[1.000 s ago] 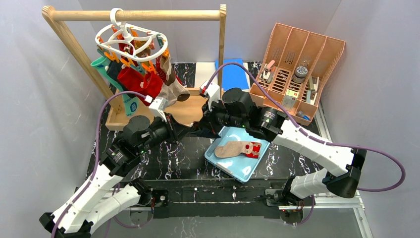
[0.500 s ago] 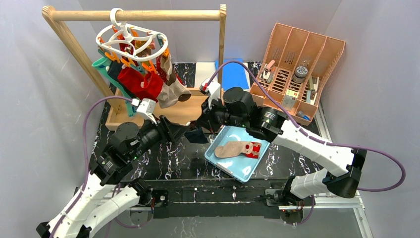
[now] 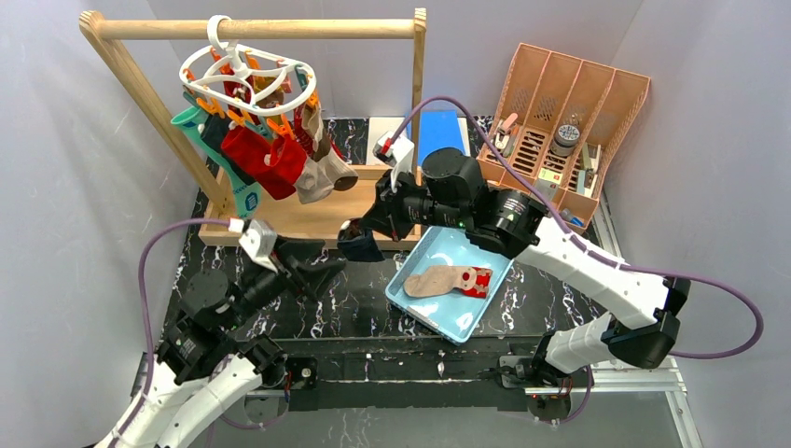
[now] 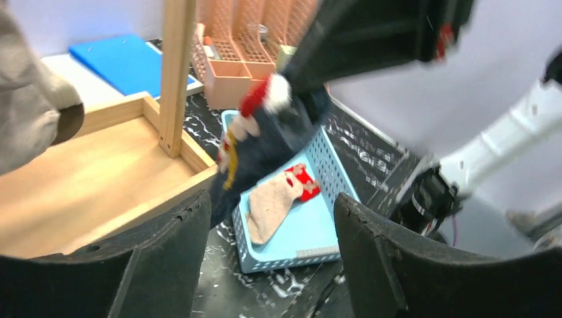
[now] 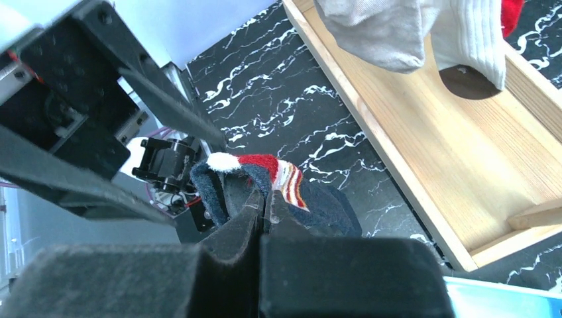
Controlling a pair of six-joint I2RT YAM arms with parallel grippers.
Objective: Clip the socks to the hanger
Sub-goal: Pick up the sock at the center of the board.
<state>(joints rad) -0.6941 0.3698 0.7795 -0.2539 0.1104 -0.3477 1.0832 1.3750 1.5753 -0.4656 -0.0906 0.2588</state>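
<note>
The right fingers (image 5: 265,222) are pressed together on a navy fabric sock with a red-and-white cuff (image 5: 281,182), pinching it near the cuff. The rest of the sock droops under them, off the black marbled surface (image 3: 354,308). The left fingers (image 3: 317,271) are spread apart and grip nothing. They are clear of the navy sock, which shows ahead of them in the gap between them in the left wrist view.

Just beside the right fingers, on their near side, a beige sock with a red cuff (image 3: 448,280) lies flat in a light blue plastic basket (image 3: 480,317). Beyond both pairs of fingers, up and to the left, the white ring-shaped plastic hanger (image 3: 244,70) hooks over a light wooden rail frame (image 3: 261,29). Red, teal and beige socks (image 3: 270,157) dangle from its orange and teal clips.
</note>
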